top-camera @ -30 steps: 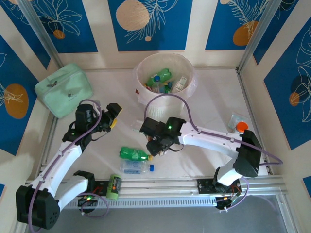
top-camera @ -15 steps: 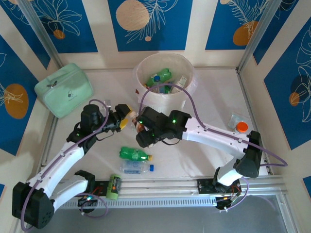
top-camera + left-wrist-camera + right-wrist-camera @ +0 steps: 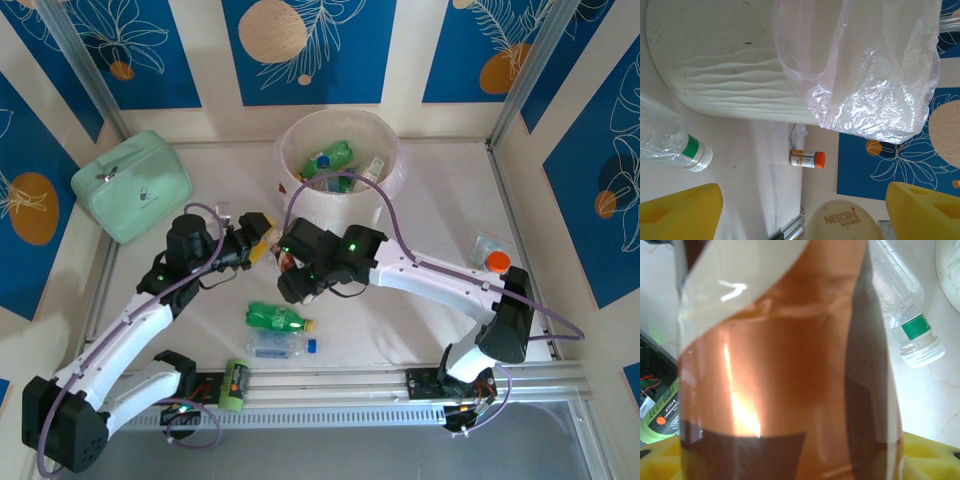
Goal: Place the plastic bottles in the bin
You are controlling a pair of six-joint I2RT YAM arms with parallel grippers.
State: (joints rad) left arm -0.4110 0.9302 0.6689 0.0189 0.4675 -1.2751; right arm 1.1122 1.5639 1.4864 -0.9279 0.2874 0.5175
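Both arms have closed in on the near-left side of the bin over the last second: the right gripper has swung over from further out in front of the bin, and the left gripper has pushed forward to meet it, so the 2 now sit just beside each other. The right jaws are clamped around the body of the brown bottle, a grip that looks meant for carrying it over the bin's rim. The left jaws stand wide apart with nothing touching either yellow finger. In the left wrist view a round tan cap shows low between those fingers, so the spread may be set for a handover, though that is only a guess. A clear bottle with a green band lies on its side close to the foot of the bin, within easy reach of both grippers. Several bottles, among them a green bottle, already lie inside the bin. Further out in front of the bin, a second green bottle and a blue-capped clear bottle lie side by side, not yet collected.
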